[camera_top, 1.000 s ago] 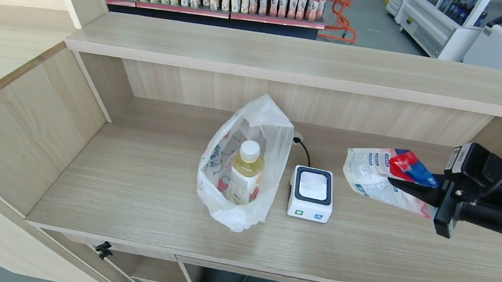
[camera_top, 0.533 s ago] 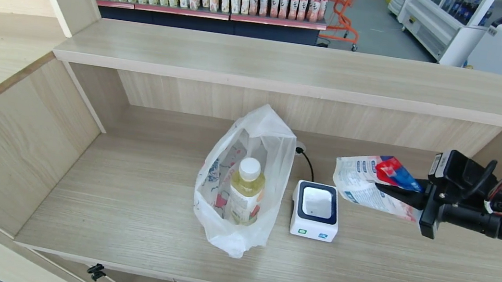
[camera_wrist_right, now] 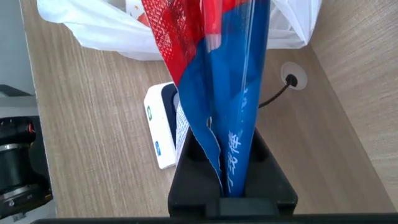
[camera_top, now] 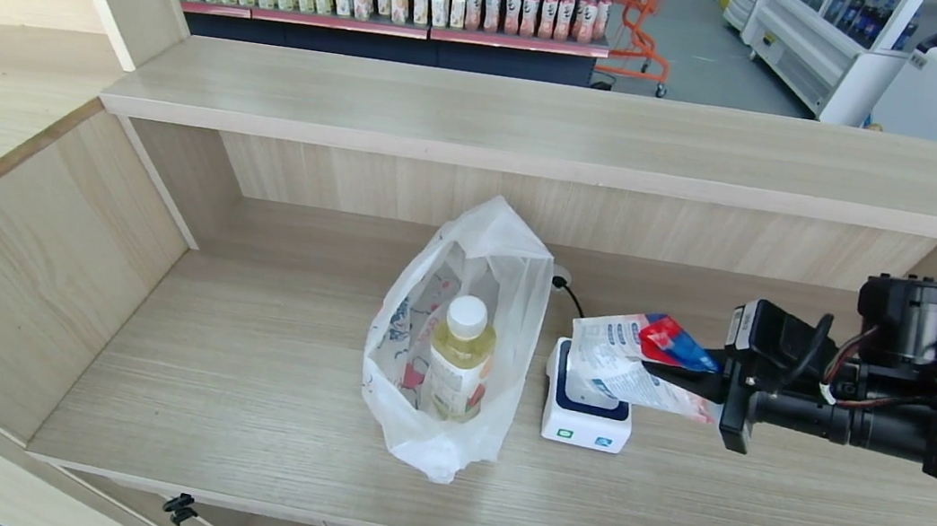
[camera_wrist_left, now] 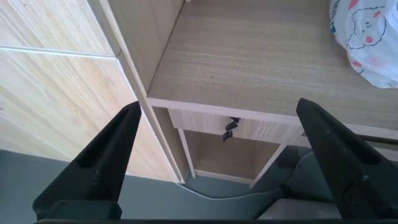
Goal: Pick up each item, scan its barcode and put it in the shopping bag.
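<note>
A white, red and blue snack pouch (camera_top: 632,361) hangs flat over the white barcode scanner (camera_top: 586,419), covering part of its dark-rimmed window. My right gripper (camera_top: 682,382) is shut on the pouch's right end. In the right wrist view the pouch (camera_wrist_right: 217,74) runs out from between the fingers (camera_wrist_right: 186,168), with the scanner (camera_wrist_right: 163,134) beneath it. To the scanner's left stands the translucent shopping bag (camera_top: 459,334), open at the top, with a bottle of yellow drink (camera_top: 461,357) upright inside. My left gripper (camera_wrist_left: 217,155) is open, off the counter's front left corner.
The scanner's black cable (camera_top: 571,293) runs to a socket at the counter's back wall. A raised shelf (camera_top: 541,128) overhangs the back, and a side panel (camera_top: 45,244) closes the left. A drawer handle (camera_wrist_left: 231,127) sits under the counter's front edge (camera_wrist_left: 249,109).
My right gripper has carried the pouch left and slightly down, from clear of the scanner to over it. The head camera shifted early on. Bag and bottle stayed put.
</note>
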### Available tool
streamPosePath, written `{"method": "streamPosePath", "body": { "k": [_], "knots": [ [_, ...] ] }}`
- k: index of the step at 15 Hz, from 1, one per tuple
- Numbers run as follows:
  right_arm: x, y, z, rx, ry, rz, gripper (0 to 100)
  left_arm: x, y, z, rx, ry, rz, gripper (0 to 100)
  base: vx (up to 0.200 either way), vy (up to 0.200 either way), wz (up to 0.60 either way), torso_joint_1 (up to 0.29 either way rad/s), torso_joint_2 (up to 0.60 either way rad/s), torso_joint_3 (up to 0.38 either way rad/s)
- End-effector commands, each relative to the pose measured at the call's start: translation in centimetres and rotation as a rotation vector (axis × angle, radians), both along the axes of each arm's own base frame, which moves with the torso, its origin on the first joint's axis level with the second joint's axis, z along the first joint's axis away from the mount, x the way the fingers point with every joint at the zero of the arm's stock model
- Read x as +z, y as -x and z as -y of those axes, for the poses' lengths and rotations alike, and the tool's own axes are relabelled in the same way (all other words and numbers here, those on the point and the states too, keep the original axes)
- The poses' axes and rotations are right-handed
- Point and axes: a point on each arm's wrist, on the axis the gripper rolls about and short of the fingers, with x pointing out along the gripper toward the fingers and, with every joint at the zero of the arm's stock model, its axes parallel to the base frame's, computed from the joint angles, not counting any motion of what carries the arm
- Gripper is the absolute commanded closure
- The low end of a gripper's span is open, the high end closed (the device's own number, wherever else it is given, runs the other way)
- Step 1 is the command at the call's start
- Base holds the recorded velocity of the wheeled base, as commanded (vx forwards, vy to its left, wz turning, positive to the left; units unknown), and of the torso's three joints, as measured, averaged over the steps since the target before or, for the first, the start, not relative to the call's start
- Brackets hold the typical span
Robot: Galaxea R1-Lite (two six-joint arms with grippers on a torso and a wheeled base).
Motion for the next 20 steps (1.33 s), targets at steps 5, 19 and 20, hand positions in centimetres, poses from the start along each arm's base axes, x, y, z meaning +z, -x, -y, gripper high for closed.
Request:
{"method": "streamPosePath", "body": {
  "k": [5,19,20],
  "knots": [
    [-3.1,-3.1,-1.9,0.037,0.021,0.002,100,0.0,0.0,0.0,0.0,0.0,0.0,0,0.0,0.0,0.0,0.0,0.0,0.0],
    [5.6,-3.1,-5.6,-0.243,-0.565,-0.35,100,0.0,0.0,0.0,0.0,0.0,0.0,0,0.0,0.0,0.0,0.0,0.0,0.0],
    [5.1,-4.7,-6.1,-0.274,-0.605,-0.403,100,0.0,0.0,0.0,0.0,0.0,0.0,0,0.0,0.0,0.0,0.0,0.0,0.0]
  ]
}}
